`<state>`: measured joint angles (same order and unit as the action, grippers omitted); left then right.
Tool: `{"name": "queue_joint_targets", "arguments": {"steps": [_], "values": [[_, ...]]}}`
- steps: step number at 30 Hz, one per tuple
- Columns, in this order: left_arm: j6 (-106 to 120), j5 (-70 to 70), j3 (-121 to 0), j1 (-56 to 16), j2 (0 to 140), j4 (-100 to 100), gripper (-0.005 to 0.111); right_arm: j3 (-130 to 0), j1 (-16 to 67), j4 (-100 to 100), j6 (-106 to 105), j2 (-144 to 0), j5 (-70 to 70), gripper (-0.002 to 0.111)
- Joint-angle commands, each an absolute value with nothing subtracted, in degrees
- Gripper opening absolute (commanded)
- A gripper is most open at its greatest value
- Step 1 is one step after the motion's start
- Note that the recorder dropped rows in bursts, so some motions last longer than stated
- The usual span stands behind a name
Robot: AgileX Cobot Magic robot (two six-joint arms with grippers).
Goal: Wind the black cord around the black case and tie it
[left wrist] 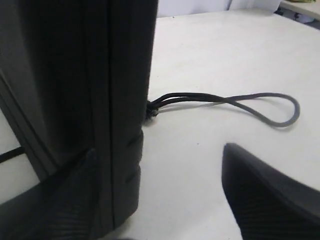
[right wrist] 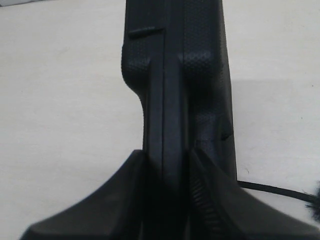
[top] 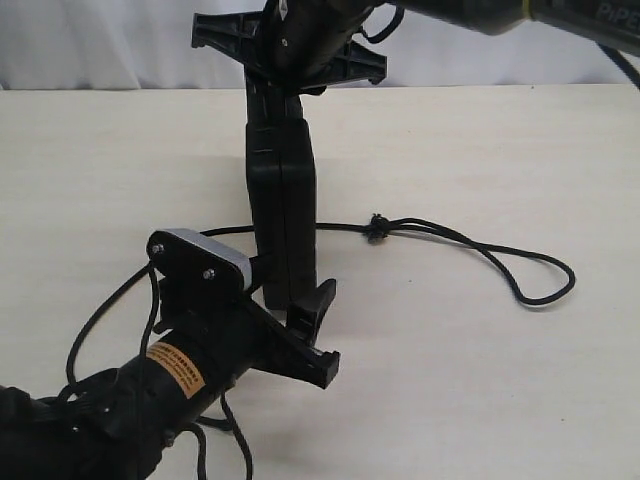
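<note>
Case (top: 283, 190) upright at the centre of the table (top: 500, 150), folks, held up off the surface with its thin edge towards us. The black case runs from the middle of the exterior view straight up towards 12 o'clock.

Up at 12 o'clock the right gripper (right wrist: 165, 170) has it. The wrist view shows both fingers (right wrist: 125, 200) closed on a narrow strip, jaws narrowed right down to less than the thickness of the case body. That's a firm clamp on the top end.

Down at 7 o'clock comes the left gripper (top: 325, 328), and it's a different story there: jaws spread wide and nothing gripped. In the exterior view its fingers reach past the foot of the case. From its own camera, one textured finger (left wrist: 65, 205) sits close against the case. The other finger (left wrist: 270, 200) stands well clear of it, with bare table between. Whether that near finger actually touches the plastic, I can't tell.

Now the black cord (top: 470, 243). It lies on the table, coming out from behind the case low down and heading towards 3 o'clock. There's a small knot (top: 377, 228) just beside the case. Beyond the knot two strands run side by side and close into a long flat loop (top: 545, 285) out at 4 o'clock, well apart from both grippers. Neither gripper has hold of the cord.

A thin dark line also shows on the 9 o'clock side of the case. Cord or cable, I can't say.
</note>
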<state>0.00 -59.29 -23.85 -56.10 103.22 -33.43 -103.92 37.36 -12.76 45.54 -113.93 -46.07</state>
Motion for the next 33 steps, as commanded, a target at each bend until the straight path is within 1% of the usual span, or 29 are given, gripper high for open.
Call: {"name": "queue_joint_targets", "arguments": {"steps": [1, 9, 12, 21, 27, 29, 33], "values": [[6.8, -58.6, -24.2, -56.3, 100.9, -35.0, 0.065, -104.2, 37.4, -12.5, 45.8, -113.2, -44.9, 0.004], [13.8, -57.3, -24.2, -56.3, 99.8, -43.0, 0.065, -104.2, 37.4, -12.4, 45.7, -113.2, -44.9, 0.004], [13.8, -57.8, -24.2, -56.3, 99.8, -42.7, 0.065, -104.2, 37.4, -11.6, 45.8, -113.2, -45.0, 0.004], [13.7, -65.5, -24.2, -56.3, 102.0, -42.2, 0.065, -104.2, 37.5, -10.8, 45.8, -113.2, -45.7, 0.004], [13.7, -65.2, -24.2, -56.3, 102.4, -42.5, 0.065, -104.2, 37.5, -10.6, 45.8, -113.2, -45.7, 0.004], [13.7, -65.0, -24.2, -56.3, 102.4, -42.4, 0.069, -104.2, 37.5, -10.6, 45.8, -113.2, -45.7, 0.004], [13.8, -65.0, -24.3, -56.3, 102.4, -41.7, 0.090, -104.2, 37.5, -10.6, 45.8, -113.2, -45.7, 0.004]]}}
